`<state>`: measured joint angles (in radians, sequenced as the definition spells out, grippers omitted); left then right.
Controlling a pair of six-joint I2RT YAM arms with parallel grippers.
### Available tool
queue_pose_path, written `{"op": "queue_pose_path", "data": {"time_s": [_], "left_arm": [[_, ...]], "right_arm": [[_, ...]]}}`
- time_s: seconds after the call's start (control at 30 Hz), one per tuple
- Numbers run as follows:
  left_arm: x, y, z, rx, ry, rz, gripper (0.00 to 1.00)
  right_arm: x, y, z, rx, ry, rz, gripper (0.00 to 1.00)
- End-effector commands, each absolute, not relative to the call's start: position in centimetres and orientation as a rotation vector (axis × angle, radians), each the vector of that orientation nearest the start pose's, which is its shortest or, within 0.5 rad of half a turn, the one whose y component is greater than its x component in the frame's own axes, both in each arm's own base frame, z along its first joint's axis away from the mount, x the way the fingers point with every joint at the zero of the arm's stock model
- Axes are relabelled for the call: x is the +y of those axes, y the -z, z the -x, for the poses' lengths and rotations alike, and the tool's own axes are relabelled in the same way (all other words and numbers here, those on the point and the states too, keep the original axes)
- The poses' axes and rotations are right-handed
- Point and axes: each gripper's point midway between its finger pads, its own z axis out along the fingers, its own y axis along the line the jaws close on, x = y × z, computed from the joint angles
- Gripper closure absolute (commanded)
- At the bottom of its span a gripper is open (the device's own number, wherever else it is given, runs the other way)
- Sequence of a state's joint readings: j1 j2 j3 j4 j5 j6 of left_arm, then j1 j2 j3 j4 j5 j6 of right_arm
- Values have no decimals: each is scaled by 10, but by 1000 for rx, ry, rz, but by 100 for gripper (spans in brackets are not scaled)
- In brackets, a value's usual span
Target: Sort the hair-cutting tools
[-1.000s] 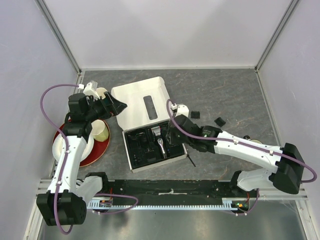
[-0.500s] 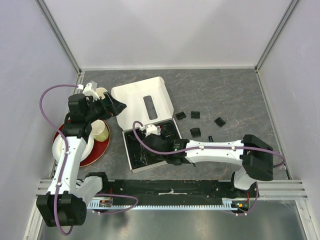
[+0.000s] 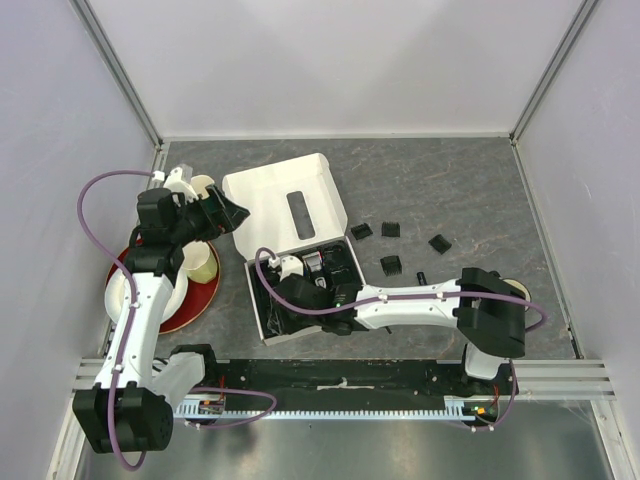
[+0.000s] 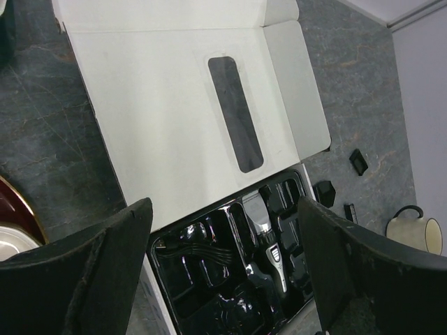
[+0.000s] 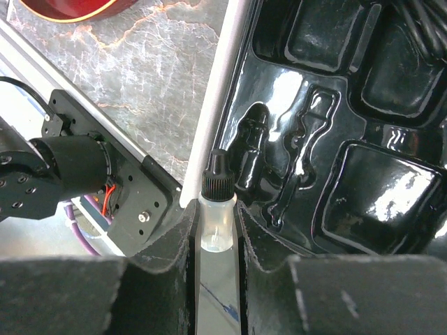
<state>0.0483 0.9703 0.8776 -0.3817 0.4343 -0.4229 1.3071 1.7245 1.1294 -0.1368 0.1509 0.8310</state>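
The silver-and-black clipper (image 4: 269, 241) lies in the black tray (image 4: 202, 279) of the open white box (image 3: 280, 200). My right gripper (image 5: 215, 209) is shut on a small clear bottle (image 5: 216, 227) with a black cap. It holds the bottle over the tray's near-left corner (image 5: 279, 160); in the top view the gripper (image 3: 275, 318) hides much of the tray. Black comb guards (image 3: 362, 231) (image 3: 390, 229) (image 3: 439, 242) (image 3: 391, 265) and a short black stick (image 3: 421, 276) lie on the table right of the box. My left gripper (image 3: 232, 213) is open and empty, left of the box lid, and its wrist view (image 4: 225, 209) looks down on the tray.
A cream mug (image 3: 200, 262) stands beside white plates on a red plate (image 3: 195, 300) at the left. Another cream mug (image 4: 418, 234) stands right of the box, mostly behind my right arm in the top view. A black cable (image 4: 195, 248) lies in the tray.
My right arm has swung left across the tray, from its right side by the clipper to its near-left corner. The left arm has stayed where it was.
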Motion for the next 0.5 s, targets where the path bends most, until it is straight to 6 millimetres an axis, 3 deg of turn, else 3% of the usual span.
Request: {"op": "queue_pose_path", "data": {"time_s": [0.0, 0.27, 0.47], "left_arm": [[-68, -236, -311, 2044, 622, 186, 9], [-69, -236, -311, 2044, 629, 181, 9], [-70, -237, -311, 2045, 633, 177, 9]], "right_arm": [[476, -112, -124, 2360, -953, 459, 74], [476, -96, -130, 2372, -874, 464, 71], [474, -90, -133, 2380, -816, 477, 60]]}}
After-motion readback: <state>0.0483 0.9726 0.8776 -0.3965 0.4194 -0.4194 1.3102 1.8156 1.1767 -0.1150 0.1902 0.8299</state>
